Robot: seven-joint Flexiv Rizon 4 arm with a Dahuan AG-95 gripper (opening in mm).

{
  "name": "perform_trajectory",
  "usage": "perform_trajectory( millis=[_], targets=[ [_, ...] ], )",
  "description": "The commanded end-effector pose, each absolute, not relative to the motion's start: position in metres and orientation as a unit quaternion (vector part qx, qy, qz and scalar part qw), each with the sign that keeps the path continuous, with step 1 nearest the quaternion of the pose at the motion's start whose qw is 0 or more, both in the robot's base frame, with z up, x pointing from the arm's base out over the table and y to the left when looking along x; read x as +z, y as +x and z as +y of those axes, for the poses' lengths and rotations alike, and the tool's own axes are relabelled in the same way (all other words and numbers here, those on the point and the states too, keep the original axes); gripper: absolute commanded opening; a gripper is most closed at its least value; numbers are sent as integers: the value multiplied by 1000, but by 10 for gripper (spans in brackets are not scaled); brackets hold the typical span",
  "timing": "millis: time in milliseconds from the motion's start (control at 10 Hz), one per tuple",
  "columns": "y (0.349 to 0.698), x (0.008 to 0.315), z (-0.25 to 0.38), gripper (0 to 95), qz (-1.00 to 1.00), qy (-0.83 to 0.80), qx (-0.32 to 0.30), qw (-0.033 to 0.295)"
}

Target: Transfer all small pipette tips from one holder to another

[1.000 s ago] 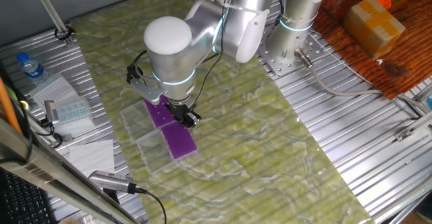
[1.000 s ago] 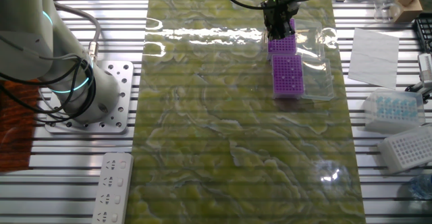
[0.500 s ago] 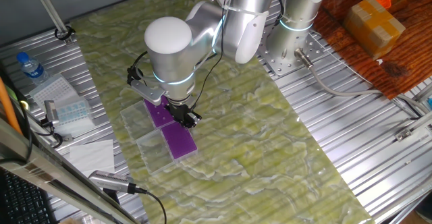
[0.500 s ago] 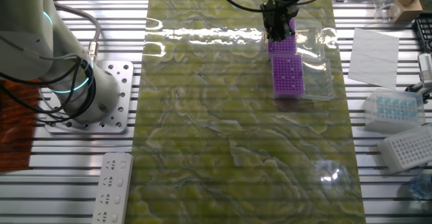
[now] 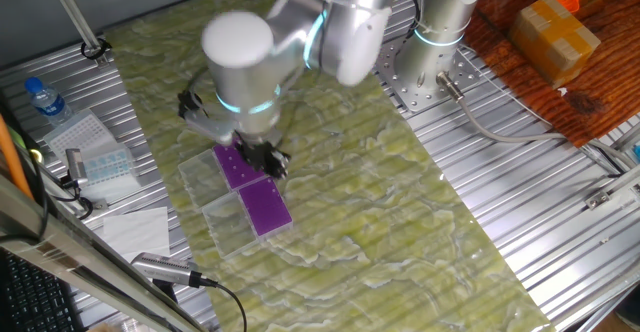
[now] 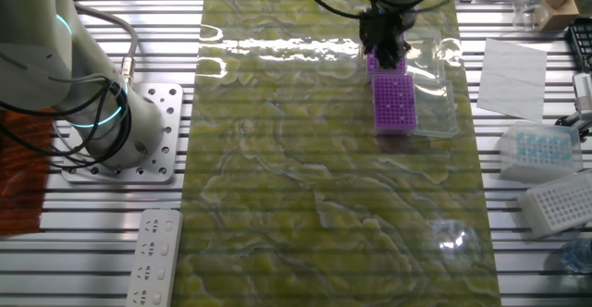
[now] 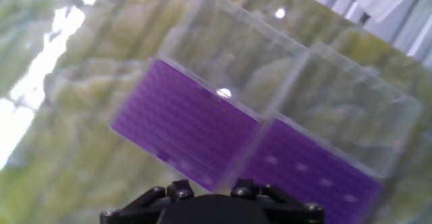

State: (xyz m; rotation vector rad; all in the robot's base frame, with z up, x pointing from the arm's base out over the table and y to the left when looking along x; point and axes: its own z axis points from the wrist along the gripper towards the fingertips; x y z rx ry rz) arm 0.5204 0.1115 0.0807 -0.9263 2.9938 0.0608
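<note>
Two purple racks lie end to end on the green mat: a far rack and a near rack. In the hand view the left rack looks bare. The right rack carries several small pipette tips, seen as faint white dots. My gripper hangs over the joint between the racks, and it also shows in the other fixed view. Its fingers are dark and blurred by motion. The hand view shows the gripper's two black fingers at its bottom edge.
Clear plastic lids lie open beside the racks, also visible in the hand view. A pale blue tip box, a white rack, a water bottle and paper sit off the mat. The robot base stands at the back.
The arm has swung up and to the left in the one fixed view, and the gripper has shifted from the racks' joint toward the far rack. The image is now blurred by motion.
</note>
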Motion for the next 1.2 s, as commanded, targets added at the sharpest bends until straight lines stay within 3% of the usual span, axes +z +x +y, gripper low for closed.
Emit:
perform_trajectory(
  millis=[100, 700, 1200],
  targets=[
    [521, 96, 66, 190, 941, -339, 18, -1],
    [547, 81, 43, 190, 940, -342, 12, 3],
    [548, 67, 42, 190, 938, -345, 8, 9]
  ],
)
